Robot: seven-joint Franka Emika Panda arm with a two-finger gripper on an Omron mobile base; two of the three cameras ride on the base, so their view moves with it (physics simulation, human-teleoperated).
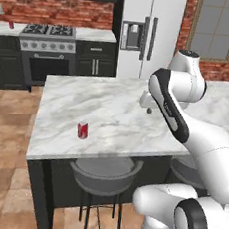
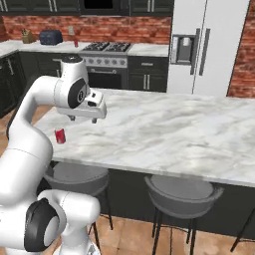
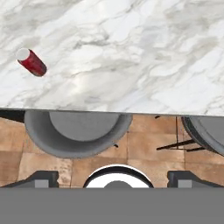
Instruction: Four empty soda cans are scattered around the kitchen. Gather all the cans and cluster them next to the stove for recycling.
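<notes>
Red soda can (image 1: pixel 82 130) stands upright on marble tabletop (image 1: pixel 111 116), likely light, thin-walled, slick, best pinched mid-body across its sides; claw (image 2: pixel 83 118) spread, empty.

A home kitchen: stove (image 1: pixel 48 43), fridge (image 1: pixel 145 32), marble island (image 1: pixel 111 116), brick walls (image 1: pixel 62 8)

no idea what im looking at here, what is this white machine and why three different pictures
It is a white robot arm on a driving base in a simulated kitchen. Two pictures come from cameras on the base, behind the arm to its left and right. The third looks down from the hand. Its claw hangs open over the marble island, holding nothing. A red soda can stands on the island. Another red can stands on the far counter beside the stove. Grey stools sit below the island.
</notes>
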